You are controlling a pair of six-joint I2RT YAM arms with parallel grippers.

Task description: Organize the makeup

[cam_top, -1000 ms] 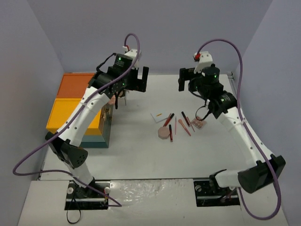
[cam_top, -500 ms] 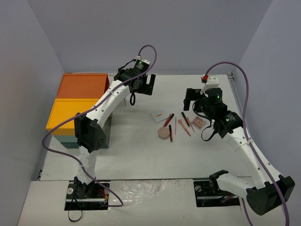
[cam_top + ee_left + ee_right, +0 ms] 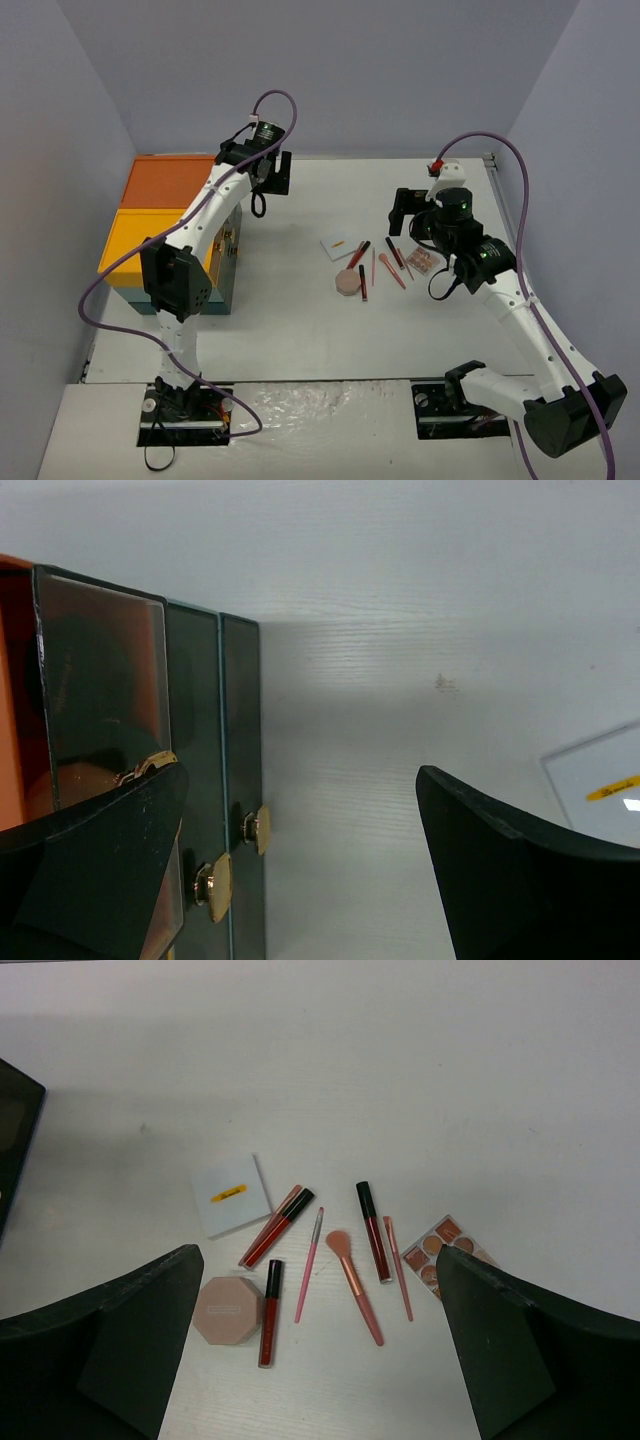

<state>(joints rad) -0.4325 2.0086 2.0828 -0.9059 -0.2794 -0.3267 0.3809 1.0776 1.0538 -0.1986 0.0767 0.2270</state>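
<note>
Pink, red and white, the makeup (image 3: 372,265) lies in a loose cluster on the table (image 3: 300,320), right of centre. It sits just below the right gripper (image 3: 405,212), whose jaws stand wide apart over it with nothing between them.

All of it looks light. The compact (image 3: 231,1308) is hard and faceted, so I would pinch it across two opposite flat sides. The tubes (image 3: 373,1231) and brush (image 3: 355,1286) are thin and smooth and likely to roll or swivel. Each is best taken across its middle, jaws square to its length. The card (image 3: 231,1195) and palette (image 3: 440,1250) lie flat and look hardest to lift; an edge grip seems needed.

The left gripper (image 3: 272,172), also spread and empty, hangs by the far end of the box (image 3: 165,215), its camera showing the gold-knobbed drawers (image 3: 240,740).

Against half a second ago, the left gripper has swung left toward the box. The right arm and the makeup have not shifted.
</note>
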